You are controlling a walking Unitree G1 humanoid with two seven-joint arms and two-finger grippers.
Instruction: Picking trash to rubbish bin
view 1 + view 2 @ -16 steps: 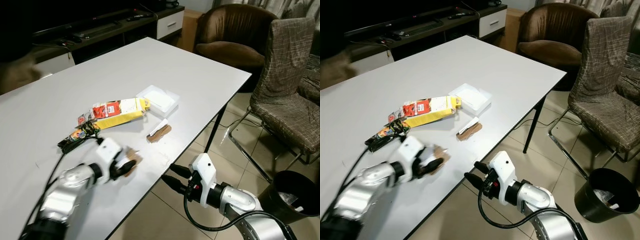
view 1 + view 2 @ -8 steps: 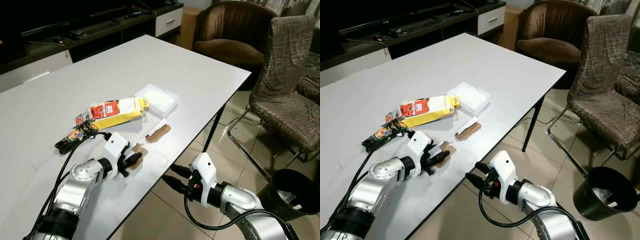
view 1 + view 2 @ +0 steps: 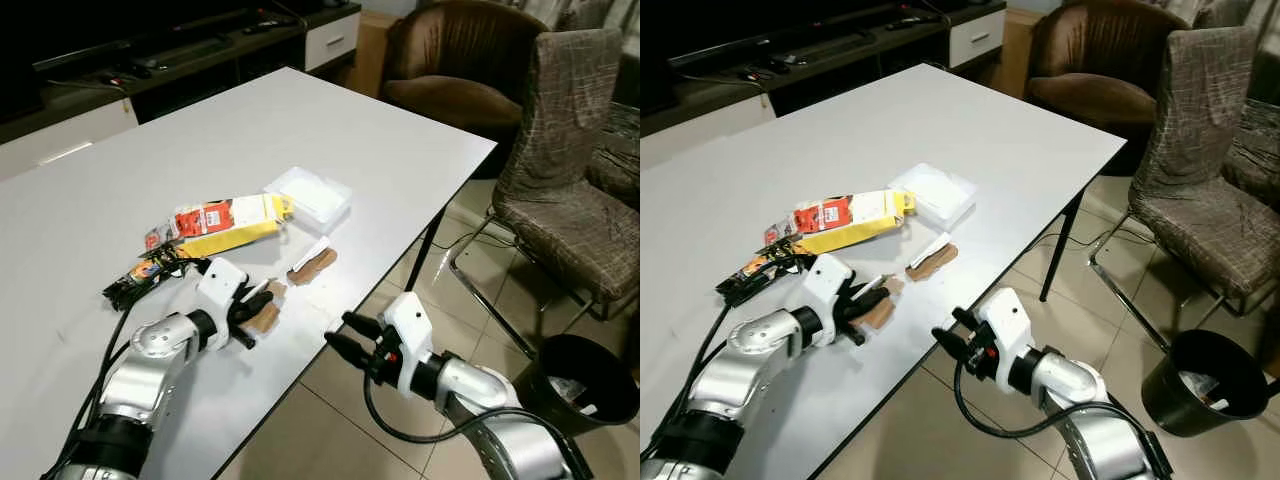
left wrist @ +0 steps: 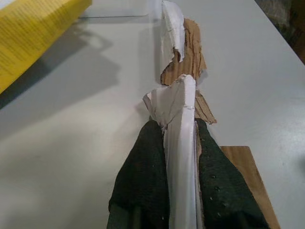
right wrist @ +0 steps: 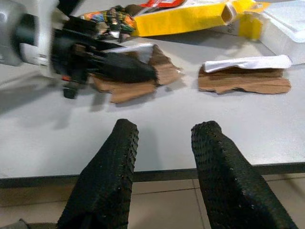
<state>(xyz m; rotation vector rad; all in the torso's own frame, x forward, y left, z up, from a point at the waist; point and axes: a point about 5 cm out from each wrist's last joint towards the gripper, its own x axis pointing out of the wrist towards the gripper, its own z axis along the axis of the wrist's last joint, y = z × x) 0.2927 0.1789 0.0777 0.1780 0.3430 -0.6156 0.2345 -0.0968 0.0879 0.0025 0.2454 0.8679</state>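
Left wrist view: left gripper [image 4: 180,143] clamped on torn cardboard scrap [image 4: 179,109], frame centre, w/ second cardboard scrap [image 4: 183,52] above. Right gripper [image 3: 345,335] fingers apart, lower centre, off table edge [image 3: 300,390].

Everything is placed from the table [image 3: 400,130]. On it, near its front edge, lies a torn cardboard scrap [image 3: 265,312], pinched between the fingers of the left gripper [image 3: 252,307]. Just behind that scrap sits a second cardboard piece [image 3: 312,264]. Further back rests a snack box [image 3: 228,220], with a plastic tray [image 3: 310,194] to its right and a wrapper [image 3: 140,280] to its left. Off the table's front edge hovers the right gripper [image 3: 345,335], fingers parted. On the floor, well right of the table, stands the rubbish bin [image 3: 580,385], with a chair [image 3: 570,190] behind it.
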